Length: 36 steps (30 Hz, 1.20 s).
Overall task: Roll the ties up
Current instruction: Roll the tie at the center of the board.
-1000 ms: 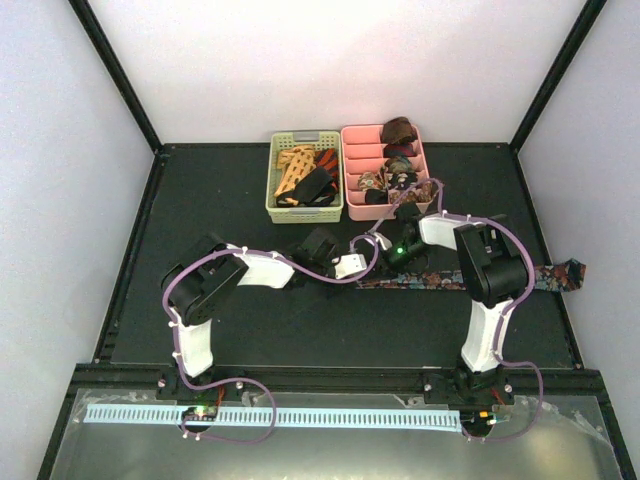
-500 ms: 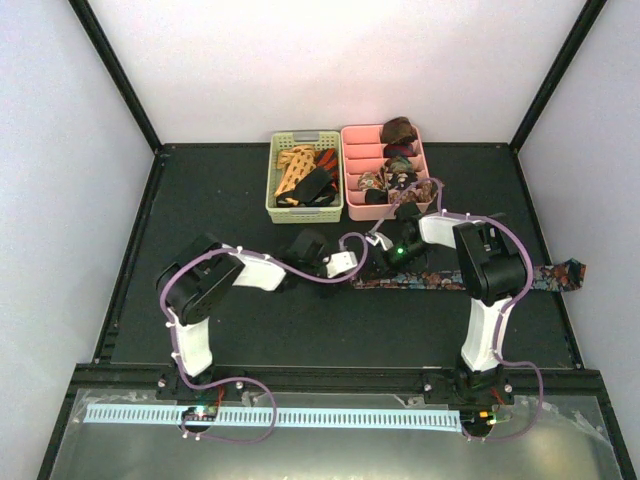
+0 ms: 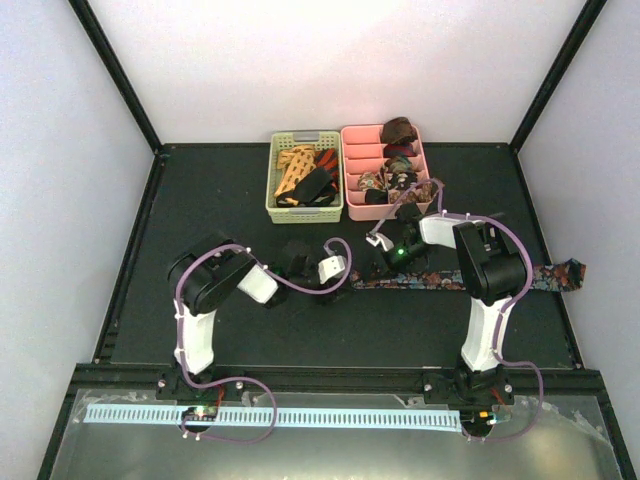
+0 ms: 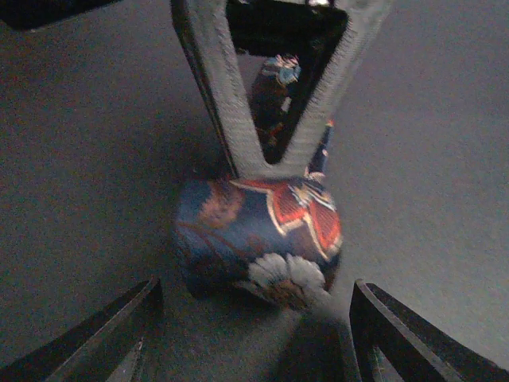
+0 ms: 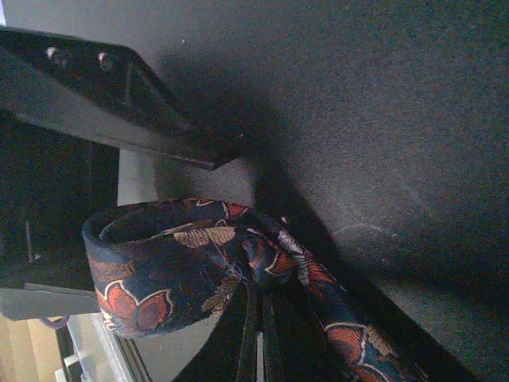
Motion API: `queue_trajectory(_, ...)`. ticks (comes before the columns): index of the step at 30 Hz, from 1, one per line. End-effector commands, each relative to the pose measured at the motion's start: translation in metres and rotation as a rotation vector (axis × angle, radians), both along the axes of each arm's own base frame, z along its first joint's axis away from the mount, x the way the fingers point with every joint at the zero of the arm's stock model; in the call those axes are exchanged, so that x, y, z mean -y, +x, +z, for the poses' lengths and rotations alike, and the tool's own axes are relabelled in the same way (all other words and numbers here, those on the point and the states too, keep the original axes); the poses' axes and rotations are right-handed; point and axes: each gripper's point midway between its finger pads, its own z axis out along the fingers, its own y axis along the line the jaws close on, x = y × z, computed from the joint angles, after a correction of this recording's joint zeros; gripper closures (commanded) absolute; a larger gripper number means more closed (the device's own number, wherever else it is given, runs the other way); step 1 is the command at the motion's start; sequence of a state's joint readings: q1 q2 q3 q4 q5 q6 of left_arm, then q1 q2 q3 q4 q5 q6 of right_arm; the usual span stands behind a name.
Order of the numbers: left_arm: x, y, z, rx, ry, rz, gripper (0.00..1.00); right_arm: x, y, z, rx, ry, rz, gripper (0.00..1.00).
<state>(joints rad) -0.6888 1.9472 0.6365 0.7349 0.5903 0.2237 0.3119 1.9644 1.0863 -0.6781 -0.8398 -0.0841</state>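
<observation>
Clearly mid-roll: right gripper (image 3: pixel 388 260) pinched shut on the wound end of the floral tie (image 3: pixel 450 281).
Silky navy fabric with red and cream blossoms makes a soft, plump coil (image 4: pixel 254 239) near the tabletop's middle, its flat tail running to the right edge. Left gripper (image 3: pixel 342 267) waits just beside it, jaws apart, probably leaving the clamp to stop the winding springing loose.

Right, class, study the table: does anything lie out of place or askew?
Yes: the floral tie runs past the table's right edge, its tip overhanging, while its other end is coiled at the right gripper.
</observation>
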Motion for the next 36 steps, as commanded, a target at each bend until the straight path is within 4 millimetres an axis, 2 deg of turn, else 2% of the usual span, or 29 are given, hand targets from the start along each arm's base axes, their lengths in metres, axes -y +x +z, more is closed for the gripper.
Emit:
queue_trajectory(1,0.022,0.011,0.014,0.057,-0.104,-0.021,0.33,0.014,-0.006,-0.029,-0.016,-0.091,-0.001,0.98)
queue_trajectory(7,0.035,0.01,0.008,0.075,-0.101,-0.055,0.41,0.011,-0.005,-0.027,-0.018,-0.075,-0.002,0.98)
queue_trajectory(13,0.032,0.009,0.002,0.073,-0.024,-0.051,0.65,0.008,-0.001,-0.018,-0.006,-0.041,0.001,0.98)
queue_trajectory(18,0.014,0.006,-0.019,0.03,0.194,-0.037,0.7,0.015,0.016,0.014,0.047,0.032,-0.04,0.81)
queue_trajectory(23,0.004,0.003,-0.032,0.002,0.302,-0.036,0.72,0.008,0.01,0.049,0.068,0.167,-0.049,0.69)
queue_trajectory(26,0.0,0.0,-0.04,-0.022,0.35,-0.035,0.73,0.003,0.012,0.06,0.06,0.221,-0.072,0.62)
queue_trajectory(32,0.002,0.0,-0.041,-0.031,0.364,-0.036,0.71,-0.011,0.006,0.046,0.034,0.206,-0.046,0.61)
queue_trajectory(36,0.003,0.003,-0.042,-0.029,0.37,-0.036,0.71,-0.013,0.012,0.036,0.04,0.178,-0.052,0.62)
